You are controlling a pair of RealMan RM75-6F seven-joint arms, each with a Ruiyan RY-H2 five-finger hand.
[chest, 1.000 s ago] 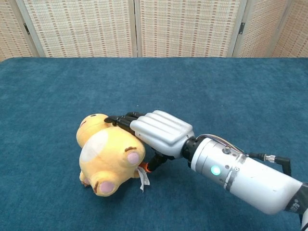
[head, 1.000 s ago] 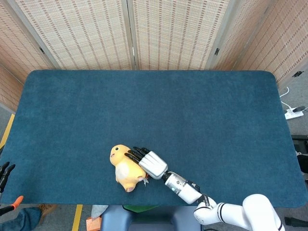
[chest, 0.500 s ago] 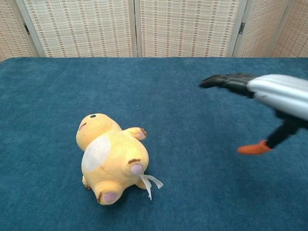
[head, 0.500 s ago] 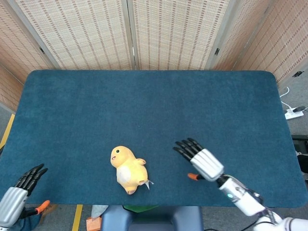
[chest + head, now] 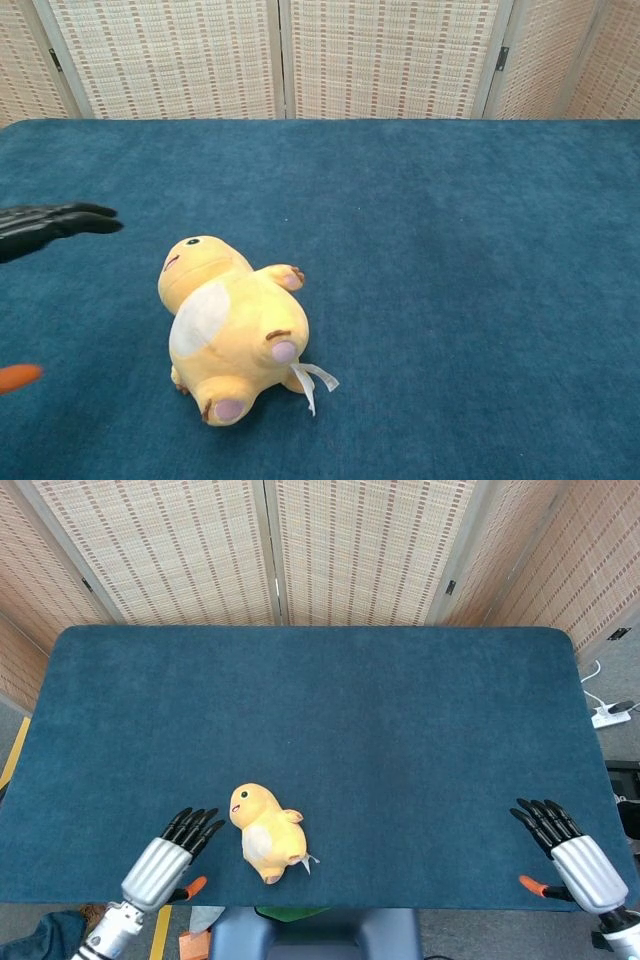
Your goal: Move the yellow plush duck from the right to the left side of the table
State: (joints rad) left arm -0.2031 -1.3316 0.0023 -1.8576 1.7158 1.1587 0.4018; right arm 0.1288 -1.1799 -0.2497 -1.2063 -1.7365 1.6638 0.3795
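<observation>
- Duck of yellow plush lies on its back, left of centre, near the blue felt worktop's front edge.
- Left hand hovers just beside it, fingers spread, empty.
- Right hand sits well apart, likewise empty.
- Judged next: left hand grasps the duck and carries it further left.

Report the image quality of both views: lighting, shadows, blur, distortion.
Head view: even, soft light, no glare; yellow plush duck and both hands, left hand and right hand, look sharp; table edges bow slightly. Chest view: the duck is crisp with a faint shadow; the left fingers at the frame's edge are smeared.
</observation>
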